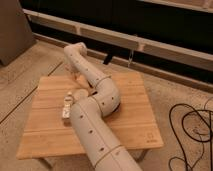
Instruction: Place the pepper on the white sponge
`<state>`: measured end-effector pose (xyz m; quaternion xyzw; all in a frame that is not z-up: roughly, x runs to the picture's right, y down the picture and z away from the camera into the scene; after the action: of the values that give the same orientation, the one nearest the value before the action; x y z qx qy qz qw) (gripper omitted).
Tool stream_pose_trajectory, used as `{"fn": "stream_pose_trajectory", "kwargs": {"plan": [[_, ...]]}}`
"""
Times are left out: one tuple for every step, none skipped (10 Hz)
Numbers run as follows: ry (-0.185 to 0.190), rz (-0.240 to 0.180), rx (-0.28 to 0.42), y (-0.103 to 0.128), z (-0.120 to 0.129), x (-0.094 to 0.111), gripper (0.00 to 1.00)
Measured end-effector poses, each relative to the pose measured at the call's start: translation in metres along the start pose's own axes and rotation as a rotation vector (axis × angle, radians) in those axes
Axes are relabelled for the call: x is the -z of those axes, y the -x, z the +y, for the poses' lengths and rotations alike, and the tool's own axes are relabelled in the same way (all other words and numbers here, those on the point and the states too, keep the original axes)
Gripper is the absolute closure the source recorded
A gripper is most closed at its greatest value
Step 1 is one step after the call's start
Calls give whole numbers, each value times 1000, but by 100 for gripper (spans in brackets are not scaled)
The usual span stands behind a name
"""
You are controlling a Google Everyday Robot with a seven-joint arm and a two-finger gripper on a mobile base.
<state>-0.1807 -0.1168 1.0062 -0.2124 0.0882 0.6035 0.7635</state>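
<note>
White sponge (65, 107) lies on the wooden table (45, 135) beside the arm (102, 100), jaws clenched just beyond it.

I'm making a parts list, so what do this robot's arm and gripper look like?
The arm is a chain of thick, rounded off-white tube segments with bulbous joints and small dark dots along the shell. No loose cables show on it. The gripper sits at its far end, low over the far-left part of the wooden table, and is largely hidden by the wrist.
</note>
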Motion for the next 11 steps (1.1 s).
{"fn": "stream_pose_trajectory", "kwargs": {"plan": [[-80, 31, 10, -4, -18, 18, 100], [-134, 58, 18, -9, -30, 31, 100], [-167, 73, 27, -11, -35, 42, 100], [-183, 66, 35, -6, -33, 57, 100], [-174, 34, 38, 4, -26, 69, 100], [-155, -13, 34, 18, -14, 83, 100], [-127, -77, 24, 35, 0, 102, 100], [-110, -119, 10, 44, 6, 113, 100], [-94, -153, -19, 49, 5, 122, 100], [-84, -163, -57, 44, -5, 123, 100], [-80, -161, -98, 33, -21, 122, 100]]}}
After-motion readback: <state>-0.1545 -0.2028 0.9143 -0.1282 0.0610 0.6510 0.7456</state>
